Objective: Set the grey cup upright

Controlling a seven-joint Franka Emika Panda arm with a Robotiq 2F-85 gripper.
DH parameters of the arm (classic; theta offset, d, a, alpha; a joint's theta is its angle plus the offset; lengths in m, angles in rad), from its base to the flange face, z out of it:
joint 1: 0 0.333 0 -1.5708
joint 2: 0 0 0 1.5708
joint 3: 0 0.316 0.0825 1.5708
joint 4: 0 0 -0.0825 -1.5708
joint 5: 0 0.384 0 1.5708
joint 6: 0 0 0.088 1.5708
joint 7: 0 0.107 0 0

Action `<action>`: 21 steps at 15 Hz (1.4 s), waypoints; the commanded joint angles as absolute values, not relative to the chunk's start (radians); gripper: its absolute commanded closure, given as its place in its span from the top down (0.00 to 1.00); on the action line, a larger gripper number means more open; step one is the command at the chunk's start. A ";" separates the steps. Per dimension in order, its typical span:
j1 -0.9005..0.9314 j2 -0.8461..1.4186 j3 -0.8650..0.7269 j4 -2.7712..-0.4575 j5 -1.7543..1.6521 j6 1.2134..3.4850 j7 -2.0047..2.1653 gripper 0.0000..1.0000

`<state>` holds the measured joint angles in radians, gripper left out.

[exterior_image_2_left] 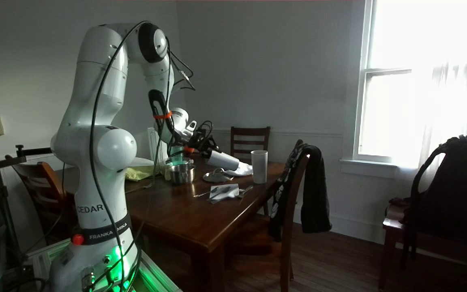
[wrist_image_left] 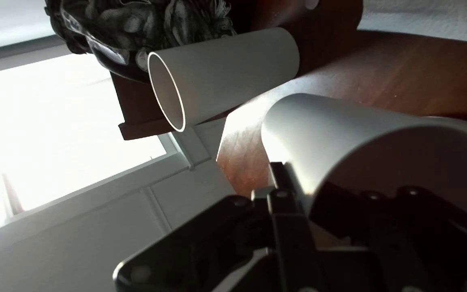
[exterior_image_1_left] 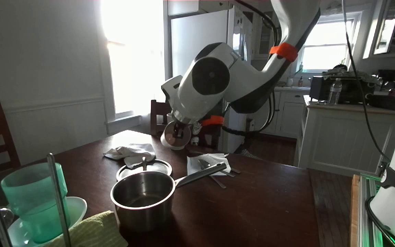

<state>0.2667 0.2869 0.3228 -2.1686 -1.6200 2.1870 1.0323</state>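
Grey cup [wrist_image_left: 322,127] pinched by its wall, long axis tilted

I have the pincer [wrist_image_left: 308,196] closed on that wall, one finger [wrist_image_left: 285,183] outside, its mate within the mouth. From the pincer the cup slopes outward and down, base farthest; whether it touches the worktop [exterior_image_2_left: 185,211] I can't tell. The coming turn, I judge, must bring that base beneath the mouth. Beyond it stands an upright pale tumbler [exterior_image_2_left: 259,167]; farther out, a bright window [exterior_image_2_left: 385,117].

Near the frame's middle in an exterior view: two grey cups [exterior_image_2_left: 259,167], one pot [exterior_image_2_left: 183,175], one lid [exterior_image_2_left: 212,177]. Three chairs [exterior_image_2_left: 250,131] stand at one table [exterior_image_2_left: 176,213]; one backpack [exterior_image_2_left: 452,186] is at far right. Upper half, in an exterior view: two windows [exterior_image_1_left: 134,51].
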 commanded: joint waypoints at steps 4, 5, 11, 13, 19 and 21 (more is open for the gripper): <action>0.209 0.108 0.372 -2.170 -1.159 2.218 0.716 0.02; 0.194 0.086 0.382 -2.177 -1.078 2.256 0.659 0.02; 0.240 -0.017 0.376 -2.243 -0.592 2.391 0.349 0.02; 0.264 -0.033 0.378 -2.263 -0.428 2.403 0.248 0.02; 0.314 -0.187 0.369 -2.332 -0.123 2.376 0.035 0.02; 0.331 -0.221 0.361 -2.343 -0.062 2.352 -0.020 0.02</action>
<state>0.2974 -0.1328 0.3889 -2.2904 -0.1585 2.3689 0.0672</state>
